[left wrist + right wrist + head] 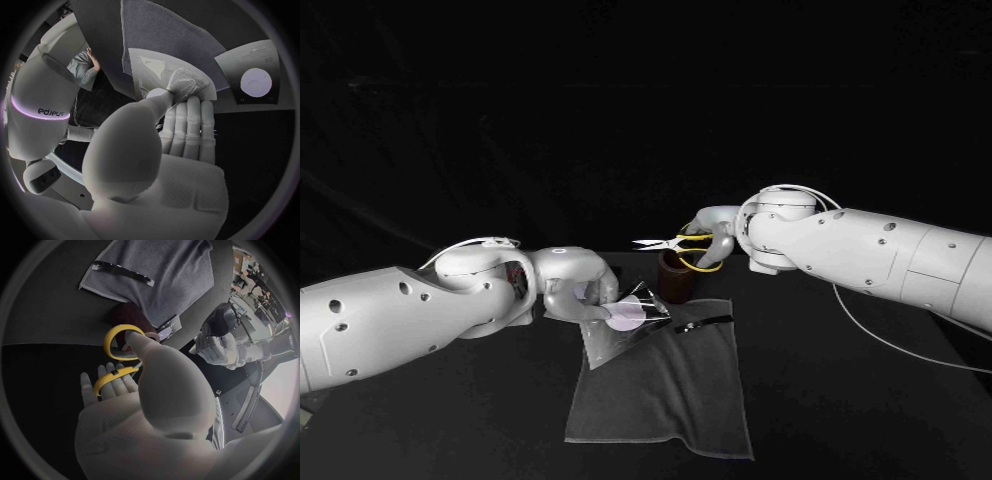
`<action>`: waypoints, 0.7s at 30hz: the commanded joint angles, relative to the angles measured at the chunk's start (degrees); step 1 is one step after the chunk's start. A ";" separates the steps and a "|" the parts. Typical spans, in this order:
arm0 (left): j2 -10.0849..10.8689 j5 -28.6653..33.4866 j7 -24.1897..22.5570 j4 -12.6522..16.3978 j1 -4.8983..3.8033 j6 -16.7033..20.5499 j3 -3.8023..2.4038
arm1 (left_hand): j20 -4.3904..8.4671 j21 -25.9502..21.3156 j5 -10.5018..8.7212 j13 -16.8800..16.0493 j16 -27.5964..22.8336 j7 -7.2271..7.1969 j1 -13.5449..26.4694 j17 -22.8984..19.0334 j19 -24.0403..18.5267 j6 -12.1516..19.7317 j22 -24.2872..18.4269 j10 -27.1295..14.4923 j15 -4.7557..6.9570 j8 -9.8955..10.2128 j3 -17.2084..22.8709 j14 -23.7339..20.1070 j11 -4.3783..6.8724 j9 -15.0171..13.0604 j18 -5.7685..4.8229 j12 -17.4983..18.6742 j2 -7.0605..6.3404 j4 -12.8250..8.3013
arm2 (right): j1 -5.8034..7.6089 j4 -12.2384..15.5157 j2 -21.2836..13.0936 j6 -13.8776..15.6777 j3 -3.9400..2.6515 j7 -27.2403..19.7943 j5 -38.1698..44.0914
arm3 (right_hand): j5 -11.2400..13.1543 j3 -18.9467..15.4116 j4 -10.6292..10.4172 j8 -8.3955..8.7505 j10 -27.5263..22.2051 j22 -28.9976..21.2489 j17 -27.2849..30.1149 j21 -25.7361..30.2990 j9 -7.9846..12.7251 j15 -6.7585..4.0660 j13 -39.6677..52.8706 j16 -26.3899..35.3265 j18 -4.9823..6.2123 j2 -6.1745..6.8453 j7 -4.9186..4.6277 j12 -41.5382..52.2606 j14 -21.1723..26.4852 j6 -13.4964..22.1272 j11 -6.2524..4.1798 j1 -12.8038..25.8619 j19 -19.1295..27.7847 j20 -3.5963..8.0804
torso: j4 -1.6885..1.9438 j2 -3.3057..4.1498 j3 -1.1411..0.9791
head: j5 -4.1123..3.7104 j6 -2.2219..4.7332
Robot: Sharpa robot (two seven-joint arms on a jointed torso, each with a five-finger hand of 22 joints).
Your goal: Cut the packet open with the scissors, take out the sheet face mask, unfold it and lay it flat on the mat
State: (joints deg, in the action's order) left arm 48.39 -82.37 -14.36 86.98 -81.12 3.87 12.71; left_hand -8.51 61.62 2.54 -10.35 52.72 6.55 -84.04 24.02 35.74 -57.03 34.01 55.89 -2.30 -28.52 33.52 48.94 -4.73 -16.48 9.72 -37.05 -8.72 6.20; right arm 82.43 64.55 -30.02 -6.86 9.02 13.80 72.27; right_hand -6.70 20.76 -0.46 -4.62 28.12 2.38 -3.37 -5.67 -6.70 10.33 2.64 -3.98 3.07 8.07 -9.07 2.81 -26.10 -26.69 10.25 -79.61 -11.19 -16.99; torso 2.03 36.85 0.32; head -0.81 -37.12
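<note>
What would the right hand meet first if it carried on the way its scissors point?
Likely the left hand holding the packet; depth is unclear, so the scissors may pass above it.

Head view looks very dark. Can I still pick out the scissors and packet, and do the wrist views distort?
Head view: black table and background merge, yet the yellow-handled scissors in the right hand and the pale glossy packet in the left hand stand out. Left wrist view: fisheye curves the grey cloth mat. Right wrist view: likewise.
</note>
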 commanded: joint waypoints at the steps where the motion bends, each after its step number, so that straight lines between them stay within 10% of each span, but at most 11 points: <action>1: -0.09 0.31 -0.14 0.00 -0.01 -0.72 -0.04 | 0.00 0.14 0.19 -0.03 -0.25 -0.11 -0.23 -0.06 0.23 -0.44 -0.08 0.37 0.06 -0.36 6.31 0.20 0.07 -7.16 0.62 -0.22 0.21 -6.07 | 0.01 0.24 -0.08 -0.74 -0.01 -0.36 0.87 | -0.38 0.40 0.36 0.34 4.87 0.33 -2.68 -0.88 0.21 -2.65 0.41 -4.71 0.45 -0.52 -2.89 0.45 -18.07 0.53 -0.65 -1.29 -1.28 0.12 | 0.00 0.01 -0.01 | 0.01 -0.05; 4: -0.12 0.31 -0.13 -0.03 -0.01 -0.75 -0.04 | 0.00 0.14 0.19 -0.03 -0.25 -0.11 -0.23 -0.06 0.23 -0.44 -0.08 0.37 0.06 -0.36 6.31 0.20 0.07 -7.16 0.62 -0.22 0.21 -6.07 | 0.01 0.22 -0.13 0.10 -0.01 -0.71 1.42 | 0.01 2.54 1.76 -0.82 12.47 0.45 -3.12 -1.40 -0.74 -2.70 0.75 -5.71 0.46 -0.72 -3.41 1.06 -23.05 -3.73 -0.37 -1.43 -2.04 0.15 | -0.02 -0.02 -0.01 | -0.03 -0.08; 6: -0.12 0.31 -0.13 -0.03 -0.01 -0.76 -0.04 | 0.00 0.14 0.19 -0.03 -0.25 -0.11 -0.23 -0.06 0.23 -0.44 -0.08 0.37 0.06 -0.36 6.31 0.20 0.07 -7.16 0.62 -0.22 0.21 -6.07 | 0.01 0.17 -0.15 0.35 -0.01 -0.89 1.74 | 0.48 3.70 2.66 -2.48 11.72 0.03 -1.61 -0.50 -1.88 -2.55 0.55 -2.28 0.34 -0.50 -0.96 0.36 -16.11 -8.76 -1.47 -0.93 -0.24 0.11 | -0.01 -0.02 0.00 | -0.02 -0.06; 7: -0.12 0.31 -0.12 -0.04 -0.01 -0.77 -0.04 | -0.01 0.15 0.19 -0.05 -0.25 -0.10 -0.24 -0.06 0.25 -0.44 -0.09 0.38 0.06 -0.32 6.30 0.22 0.07 -7.25 0.62 -0.20 0.18 -6.09 | 0.01 0.12 -0.15 0.42 -0.01 -1.01 1.98 | 0.64 4.63 3.32 -3.54 7.55 -0.30 0.49 0.21 -2.51 1.65 0.35 0.78 0.40 -0.47 2.70 0.06 -1.92 -12.10 -1.24 -0.38 1.31 0.31 | 0.00 -0.01 0.00 | -0.03 -0.06; 8: -0.12 0.31 -0.12 -0.04 -0.01 -0.77 -0.04 | -0.01 0.15 0.19 -0.05 -0.25 -0.10 -0.24 -0.06 0.25 -0.44 -0.09 0.38 0.06 -0.32 6.30 0.22 0.07 -7.25 0.62 -0.20 0.18 -6.09 | 0.01 0.08 -0.15 0.41 -0.01 -1.08 2.06 | 0.90 5.47 3.99 -4.74 4.07 -0.36 1.01 0.33 -3.24 4.73 0.16 1.74 0.81 -0.45 1.20 -0.07 3.68 -16.26 -2.28 -0.23 1.75 0.14 | 0.02 0.00 -0.01 | -0.07 -0.04; 9: -0.13 0.31 -0.11 -0.05 -0.01 -0.77 -0.04 | -0.01 0.15 0.19 -0.05 -0.25 -0.10 -0.24 -0.06 0.25 -0.44 -0.09 0.38 0.06 -0.32 6.30 0.22 0.07 -7.25 0.62 -0.20 0.18 -6.09 | 0.01 0.05 -0.14 0.39 -0.01 -1.10 2.04 | 0.90 5.98 4.27 -5.15 4.48 -0.29 0.69 0.12 -3.47 2.51 0.25 1.35 0.53 -0.47 -0.25 0.05 2.00 -18.08 -0.17 0.03 1.52 0.07 | 0.03 0.01 -0.01 | -0.08 -0.02; 10: -0.12 0.31 -0.11 -0.05 -0.01 -0.77 -0.04 | -0.01 0.15 0.19 -0.05 -0.25 -0.10 -0.24 -0.06 0.25 -0.44 -0.09 0.38 0.06 -0.32 6.30 0.22 0.07 -7.25 0.62 -0.20 0.18 -6.09 | 0.01 0.04 -0.14 0.33 -0.01 -1.06 2.01 | 0.85 6.54 4.59 -4.14 7.26 -0.16 -0.36 -0.24 -2.78 0.34 0.46 -0.31 0.37 -0.39 1.55 0.38 -5.21 -16.03 1.75 0.62 1.07 0.05 | 0.03 0.01 -0.01 | -0.08 -0.02; 13: -0.11 0.31 -0.09 -0.06 -0.01 -0.78 -0.04 | -0.01 0.15 0.19 -0.05 -0.25 -0.10 -0.24 -0.06 0.25 -0.44 -0.09 0.38 0.06 -0.32 6.30 0.22 0.07 -7.25 0.62 -0.20 0.18 -6.09 | 0.01 0.08 -0.15 0.41 -0.01 -1.06 2.07 | 0.17 7.95 5.66 0.19 17.75 0.01 -2.53 -0.87 0.28 -2.24 0.97 -4.13 0.37 -0.15 -3.14 1.27 -21.14 -3.20 -0.50 1.57 0.35 0.09 | 0.03 0.02 0.02 | -0.12 0.01; 16: -0.12 0.31 -0.07 -0.09 -0.01 -0.80 -0.04 | -0.01 0.15 0.19 -0.05 -0.25 -0.10 -0.24 -0.06 0.25 -0.44 -0.09 0.38 0.06 -0.32 6.30 0.22 0.07 -7.25 0.62 -0.20 0.18 -6.09 | 0.01 0.13 -0.16 1.07 -0.01 -1.20 2.36 | 0.17 8.62 6.40 0.81 15.88 -0.04 -1.98 -0.85 0.70 -2.61 0.69 -2.83 0.35 0.07 -2.36 0.49 -19.50 -1.44 -0.99 1.75 0.58 0.09 | -0.02 0.00 0.03 | -0.08 -0.05; 19: -0.12 0.31 -0.05 -0.11 0.00 -0.83 -0.04 | -0.01 0.15 0.19 -0.05 -0.25 -0.10 -0.24 -0.06 0.25 -0.44 -0.09 0.38 0.06 -0.32 6.30 0.22 0.07 -7.25 0.62 -0.20 0.18 -6.09 | 0.01 0.16 -0.19 1.20 -0.01 -1.30 2.60 | 0.54 9.00 7.18 -0.27 9.74 -0.19 0.42 -0.60 -0.14 -0.67 0.52 1.30 0.34 0.05 -0.20 0.44 -3.38 -5.74 -0.10 1.97 1.36 0.06 | 0.05 0.01 0.00 | -0.10 -0.04; 21: -0.10 0.31 0.00 -0.13 0.00 -0.88 -0.04 | -0.01 0.15 0.19 -0.05 -0.25 -0.10 -0.24 -0.06 0.25 -0.44 -0.09 0.38 0.06 -0.32 6.30 0.22 0.07 -7.25 0.62 -0.20 0.18 -6.09 | 0.01 0.20 -0.21 0.95 -0.01 -1.32 2.61 | 0.51 8.94 7.24 -0.08 9.98 -0.14 0.28 -0.78 0.03 -0.74 0.52 1.10 0.36 0.09 -1.92 0.35 -4.25 -5.11 -0.56 2.22 1.18 0.06 | 0.08 0.00 -0.02 | -0.06 -0.01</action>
State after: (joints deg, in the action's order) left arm 48.36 -82.32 -14.28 86.85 -81.11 3.72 12.71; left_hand -8.51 61.62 2.34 -10.35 52.72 6.43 -84.06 24.02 35.74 -57.16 34.01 55.89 -2.30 -28.64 33.52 48.95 -4.73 -16.49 9.66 -36.95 -8.70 6.20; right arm 82.36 64.71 -30.19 -6.61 9.08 12.93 73.77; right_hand -6.55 29.66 6.49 -4.63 38.18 2.25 -3.13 -6.31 -6.69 9.66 3.15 -2.93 3.05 8.22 -9.35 3.42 -30.47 -31.61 9.64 -78.03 -10.00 -16.90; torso 2.06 36.85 0.32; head -0.92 -37.14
